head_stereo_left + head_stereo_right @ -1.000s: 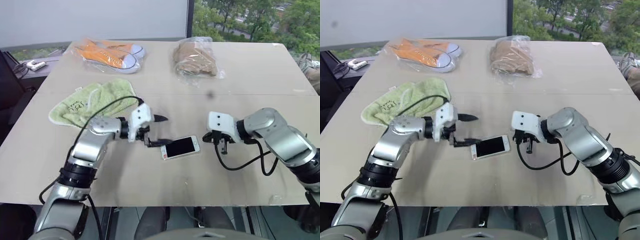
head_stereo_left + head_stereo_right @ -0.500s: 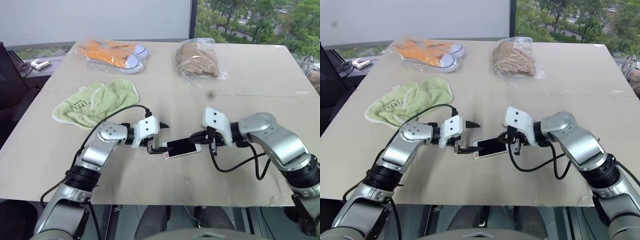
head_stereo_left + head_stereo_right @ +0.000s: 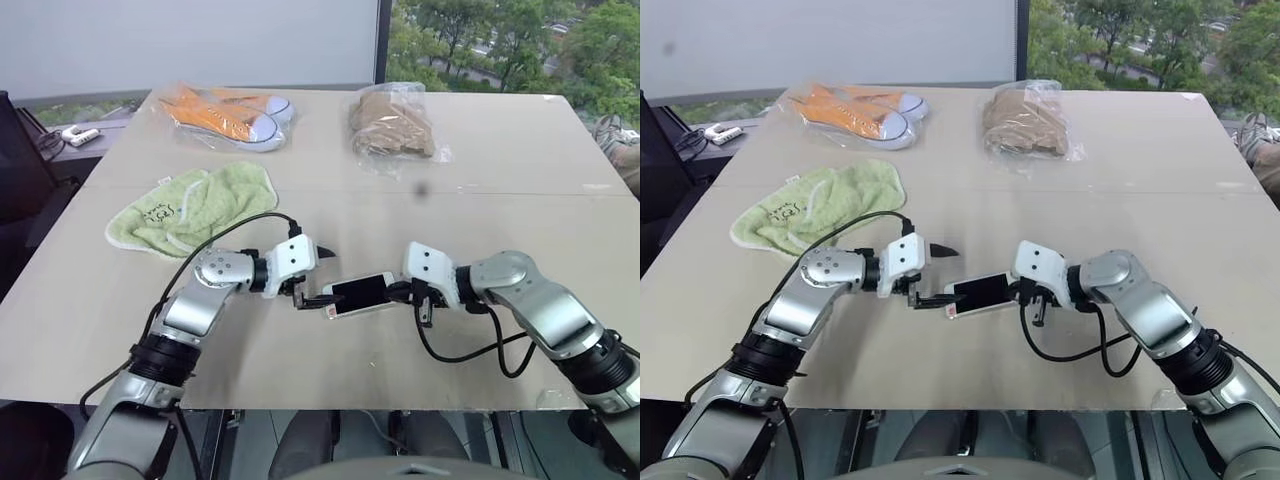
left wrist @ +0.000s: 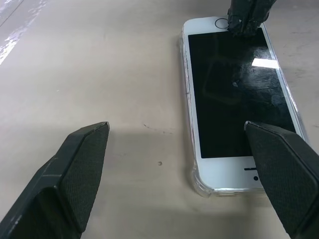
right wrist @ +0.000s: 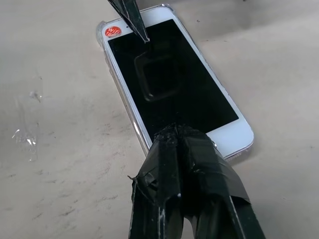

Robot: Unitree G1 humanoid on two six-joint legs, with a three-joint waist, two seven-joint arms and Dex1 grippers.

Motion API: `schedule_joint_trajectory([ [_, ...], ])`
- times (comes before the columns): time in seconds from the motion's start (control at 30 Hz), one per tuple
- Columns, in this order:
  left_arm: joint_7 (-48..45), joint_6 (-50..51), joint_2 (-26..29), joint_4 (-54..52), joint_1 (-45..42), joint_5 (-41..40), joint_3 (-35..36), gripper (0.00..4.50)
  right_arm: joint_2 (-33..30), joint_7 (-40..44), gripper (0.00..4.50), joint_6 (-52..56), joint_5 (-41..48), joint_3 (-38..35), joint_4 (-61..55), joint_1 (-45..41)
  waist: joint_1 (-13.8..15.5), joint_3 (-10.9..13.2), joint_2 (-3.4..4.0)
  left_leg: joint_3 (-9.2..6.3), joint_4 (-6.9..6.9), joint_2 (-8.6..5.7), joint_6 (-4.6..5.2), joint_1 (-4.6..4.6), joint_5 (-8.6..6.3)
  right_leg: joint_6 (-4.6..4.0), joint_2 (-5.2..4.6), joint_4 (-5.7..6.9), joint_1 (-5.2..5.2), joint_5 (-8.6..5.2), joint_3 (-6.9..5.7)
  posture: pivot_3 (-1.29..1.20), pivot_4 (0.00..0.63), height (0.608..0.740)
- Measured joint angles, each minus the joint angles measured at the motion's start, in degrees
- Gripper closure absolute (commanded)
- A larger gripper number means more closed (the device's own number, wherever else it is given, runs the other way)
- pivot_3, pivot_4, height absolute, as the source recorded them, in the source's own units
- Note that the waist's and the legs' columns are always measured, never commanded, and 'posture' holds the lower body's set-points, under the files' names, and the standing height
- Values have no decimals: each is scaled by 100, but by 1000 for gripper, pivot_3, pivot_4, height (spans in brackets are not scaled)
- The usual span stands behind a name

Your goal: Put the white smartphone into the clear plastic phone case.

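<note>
The white smartphone (image 3: 360,293) lies screen up on the table between my two grippers. The clear plastic phone case (image 4: 198,185) shows as a thin transparent rim around the phone's edges and corners. My left gripper (image 3: 318,275) is open and holds nothing. One of its fingers (image 4: 281,169) rests over the phone's speaker end, the other stands off over bare table. My right gripper (image 5: 174,133) is shut, and its tips rest on the phone's home-button end. I cannot tell whether the phone sits fully down in the case.
A green towel (image 3: 195,205) lies behind the left arm. Bagged orange shoes (image 3: 225,108) and a bag of brown items (image 3: 390,122) sit at the table's far side. A scrap of clear film (image 5: 27,130) lies on the table beside the phone.
My right gripper came down and leftward from beside the phone onto its home-button end. The left gripper sank a little at the phone's other end.
</note>
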Motion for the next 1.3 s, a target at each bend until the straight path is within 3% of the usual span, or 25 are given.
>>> schedule_joint_trajectory([
  [0.83, 60, 259, 83, -332, 184, 51, 3, 0, -272, 233, 4441, 279, -176, 332, -81, -87, 3, -50, -4, -5, -16, 3, 1, 31, -1, -2, -5, -12, 34, -2, 0, 0, 150, 740],
  [1.3, 165, 351, 155, -505, 348, 61, 42, 0, 473, -97, 4441, 139, -296, 229, 630, -364, -8, -56, -3, -5, -28, 6, 0, 36, -1, -5, -5, -16, 31, -2, 2, 0, 150, 740],
])
